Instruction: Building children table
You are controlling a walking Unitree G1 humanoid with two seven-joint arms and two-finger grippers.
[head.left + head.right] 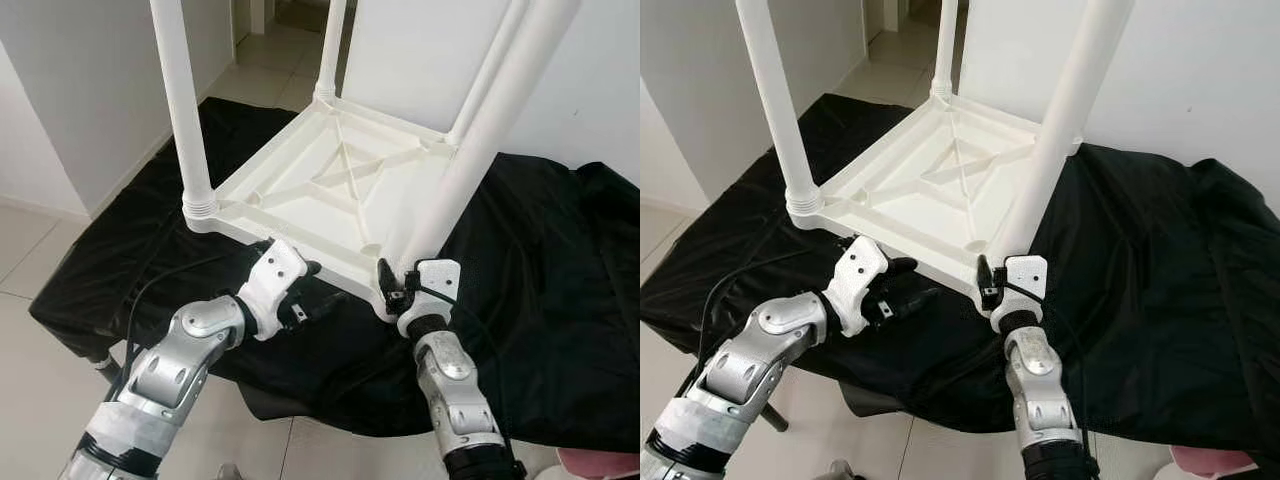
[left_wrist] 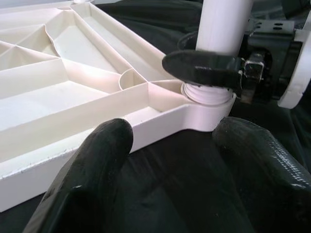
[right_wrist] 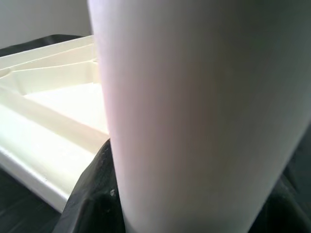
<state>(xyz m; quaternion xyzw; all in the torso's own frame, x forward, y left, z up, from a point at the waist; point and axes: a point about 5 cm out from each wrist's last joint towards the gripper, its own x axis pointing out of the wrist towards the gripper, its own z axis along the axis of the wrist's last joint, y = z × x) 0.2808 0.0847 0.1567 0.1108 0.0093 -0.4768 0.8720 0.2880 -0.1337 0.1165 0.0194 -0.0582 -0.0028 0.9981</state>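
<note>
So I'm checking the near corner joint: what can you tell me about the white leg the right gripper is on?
The near leg is a smooth white tube, plastic by the look, rising tilted from the near-right corner socket of the upturned table top. A ribbed, thread-like collar shows at its base, sitting in the socket. The right gripper is shut on it just above that collar. The left gripper hangs open nearby, touching nothing.

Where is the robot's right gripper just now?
The right gripper clasps the base of the nearest table leg, at the near right corner of the upturned tabletop.
</note>
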